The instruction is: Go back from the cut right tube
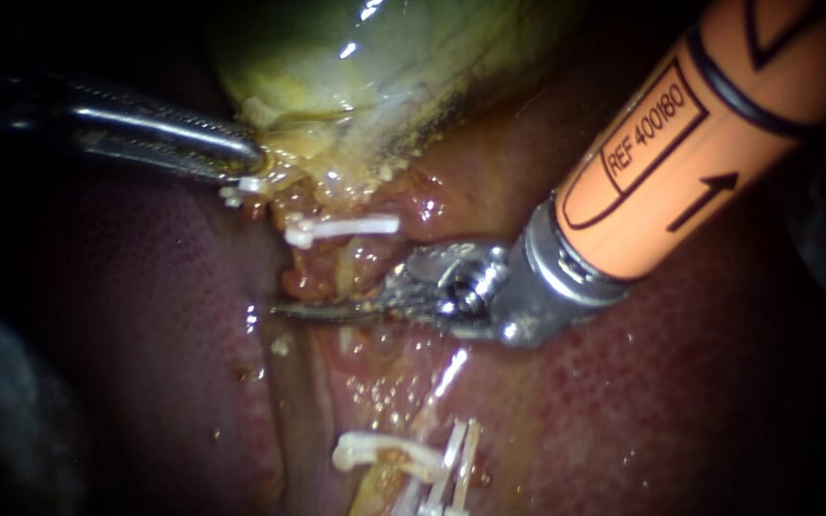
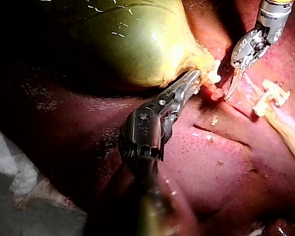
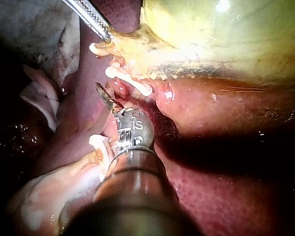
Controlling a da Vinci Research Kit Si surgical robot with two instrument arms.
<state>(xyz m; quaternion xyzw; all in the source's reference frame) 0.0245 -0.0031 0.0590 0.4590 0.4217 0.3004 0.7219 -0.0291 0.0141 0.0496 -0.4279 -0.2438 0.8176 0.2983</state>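
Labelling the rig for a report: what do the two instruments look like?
The left instrument is bare silver metal, with long slender ridged jaws on a dark wrist. The right instrument has an orange shaft with black markings and a black ring, a silver metal wrist and thin pointed blades.

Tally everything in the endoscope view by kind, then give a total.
Instruments: 2, left instrument and right instrument
Organs: 2, gallbladder and liver
White clips: 4 clearly, 2 upper clips and 2 lower clips; the lower cluster may hide more
Total: 8
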